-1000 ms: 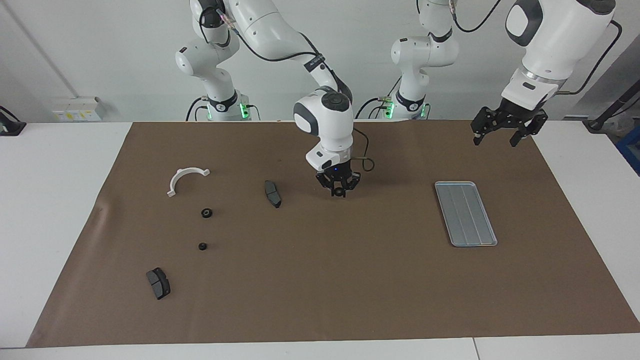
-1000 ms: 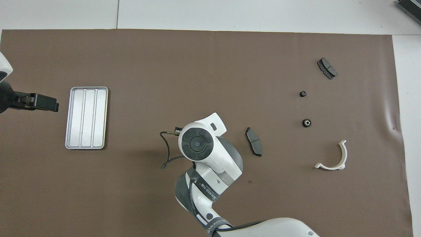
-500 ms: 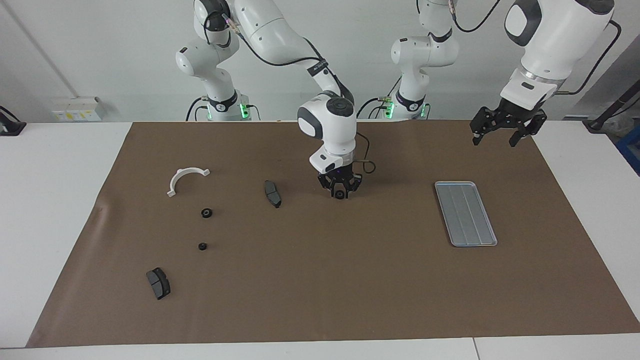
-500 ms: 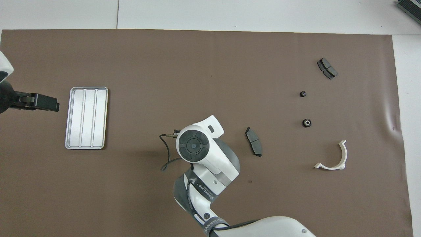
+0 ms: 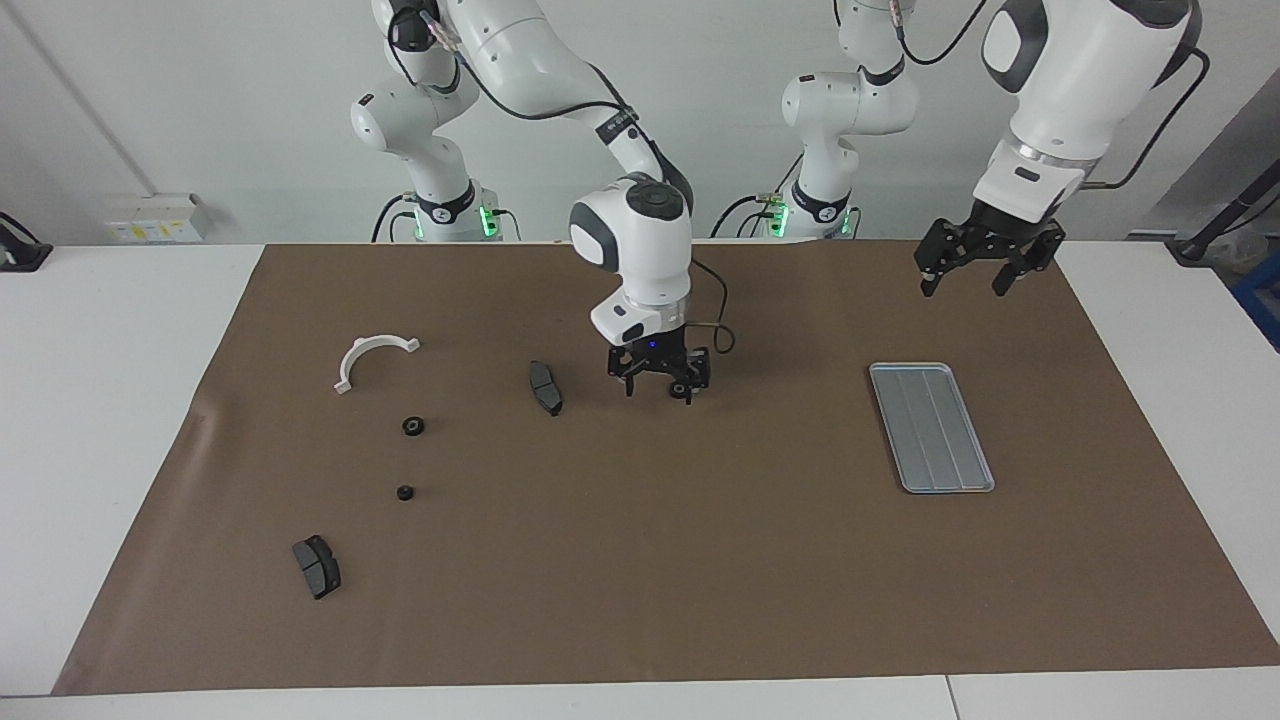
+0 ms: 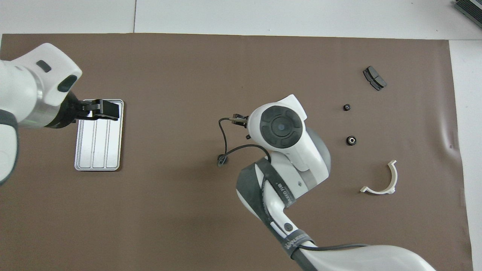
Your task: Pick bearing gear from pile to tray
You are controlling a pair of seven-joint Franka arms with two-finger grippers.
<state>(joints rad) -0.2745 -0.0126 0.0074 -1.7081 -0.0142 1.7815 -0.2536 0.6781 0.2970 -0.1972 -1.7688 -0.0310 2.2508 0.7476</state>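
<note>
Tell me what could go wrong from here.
1. The open, empty right hand hangs over the mat close beside the grey pad. Heading for the round pieces, it could knock that pad.
2. The round pieces are tiny, so the hand may nudge or roll one instead of gripping it.
3. The bare tray lies at the left arm's end, near the open left hand. A long carry or handover could drop the part.

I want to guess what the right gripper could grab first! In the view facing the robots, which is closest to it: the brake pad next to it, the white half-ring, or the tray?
From the right gripper:
1. Brake pad, beside it.
2. Tray, toward the left arm's end.
3. White half-ring, toward the right arm's end.
</note>
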